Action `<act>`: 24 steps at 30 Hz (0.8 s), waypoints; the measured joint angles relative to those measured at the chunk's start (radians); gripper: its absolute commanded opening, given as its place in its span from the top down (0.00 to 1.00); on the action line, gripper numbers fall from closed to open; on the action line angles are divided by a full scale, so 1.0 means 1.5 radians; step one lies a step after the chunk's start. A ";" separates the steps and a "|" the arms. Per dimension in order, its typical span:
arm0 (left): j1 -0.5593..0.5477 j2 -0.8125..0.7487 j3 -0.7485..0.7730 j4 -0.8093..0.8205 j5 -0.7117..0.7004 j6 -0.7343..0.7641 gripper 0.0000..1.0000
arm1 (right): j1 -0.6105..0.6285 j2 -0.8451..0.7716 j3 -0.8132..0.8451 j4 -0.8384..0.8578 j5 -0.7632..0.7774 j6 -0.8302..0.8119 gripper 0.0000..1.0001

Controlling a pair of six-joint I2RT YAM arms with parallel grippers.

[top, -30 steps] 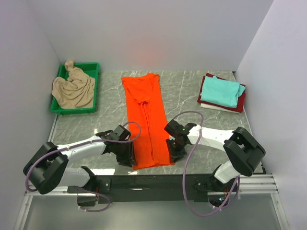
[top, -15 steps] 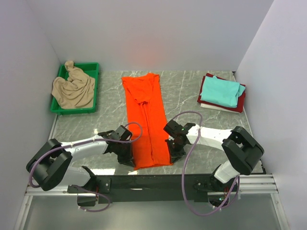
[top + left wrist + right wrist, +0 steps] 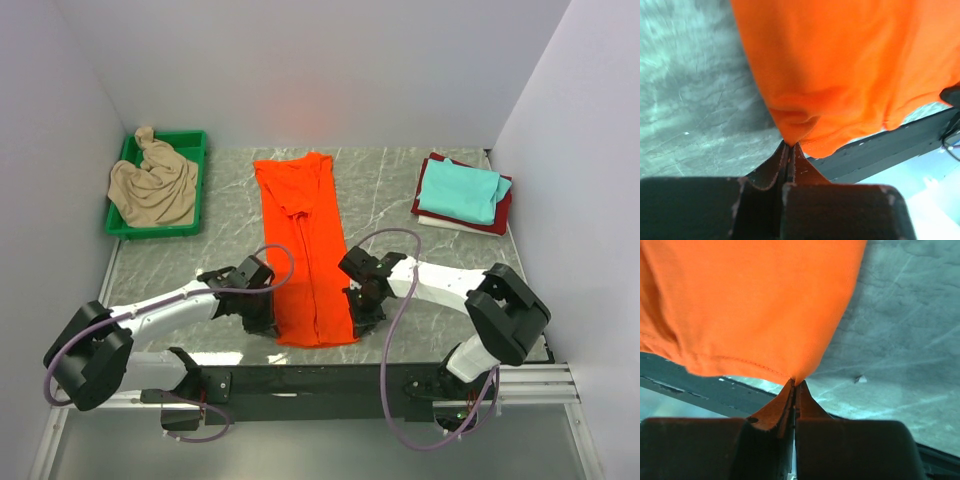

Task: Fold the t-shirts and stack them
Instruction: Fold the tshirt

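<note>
The orange t-shirt (image 3: 305, 250) lies lengthwise mid-desk (image 3: 400, 200), folded into a narrow strip with the collar far. The left end effector (image 3: 788, 145) is clenched on its near left hem corner, and the right end effector (image 3: 795, 383) on the near right corner. Each pinch takes only the very edge of cloth, so 1 corner may slip during the carry and skew the fold. Compared with 1 second ago, both end effectors have closed from partly open, and the hem has drawn slightly farther in.

walls (image 3: 300, 70): plain white | table (image 3: 385, 190): grey marbled | light: soft, even
</note>
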 measured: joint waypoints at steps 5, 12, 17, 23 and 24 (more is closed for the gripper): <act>0.000 -0.005 0.035 -0.014 -0.031 0.009 1.00 | 0.000 -0.019 0.042 -0.038 0.017 0.002 1.00; 0.001 0.000 0.082 -0.037 -0.080 0.025 1.00 | 0.000 -0.022 0.112 -0.058 0.053 0.010 1.00; 0.017 0.034 0.122 -0.039 -0.109 0.040 1.00 | 0.000 -0.017 0.137 -0.060 0.074 0.014 1.00; 0.049 0.054 0.140 -0.032 -0.127 0.057 1.00 | 0.000 0.017 0.174 -0.064 0.113 0.014 1.00; 0.056 0.055 0.141 -0.029 -0.129 0.059 1.00 | -0.001 0.022 0.181 -0.062 0.119 0.014 1.00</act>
